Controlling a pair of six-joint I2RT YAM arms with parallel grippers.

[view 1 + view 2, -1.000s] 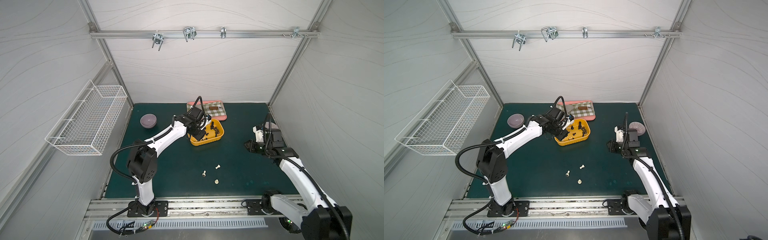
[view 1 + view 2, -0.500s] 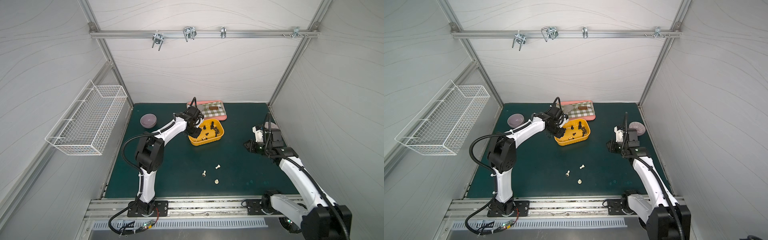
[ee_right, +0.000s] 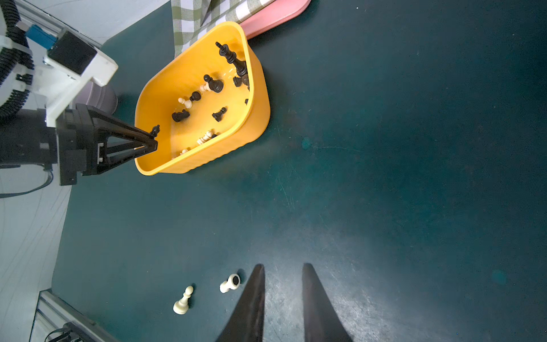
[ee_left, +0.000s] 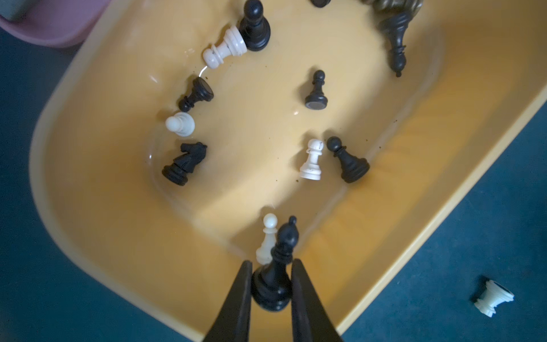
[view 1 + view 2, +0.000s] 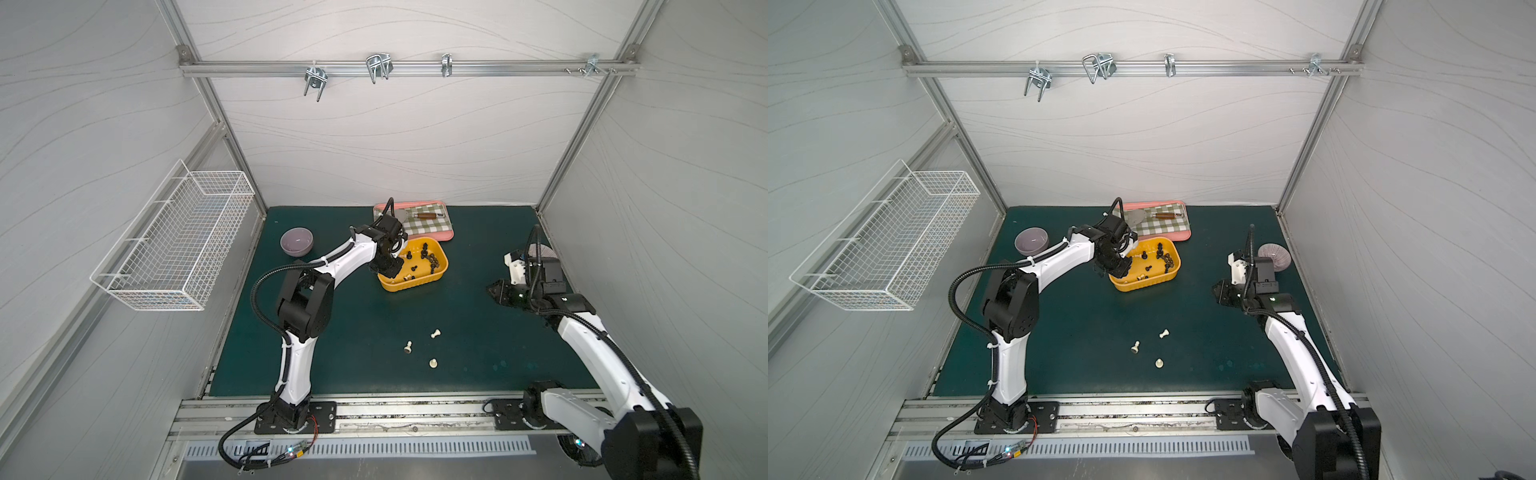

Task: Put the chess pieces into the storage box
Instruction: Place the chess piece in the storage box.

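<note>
In both top views the pieces in the box are too small to tell by type; the left gripper hides the box's ten-o'clock corner; in a top view the right arm covers most of a bowl at the box's three o'clock; in the left wrist view a bishop half hides a white pawn, and the frame edge cuts both fingers.

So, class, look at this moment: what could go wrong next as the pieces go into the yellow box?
1. The left tool grips the black bishop just inside the storage box's edge; released here, it might strike the wall and bounce out.
2. A white piece lies on its side on the mat beside the right tool; it could roll away when pinched.
</note>
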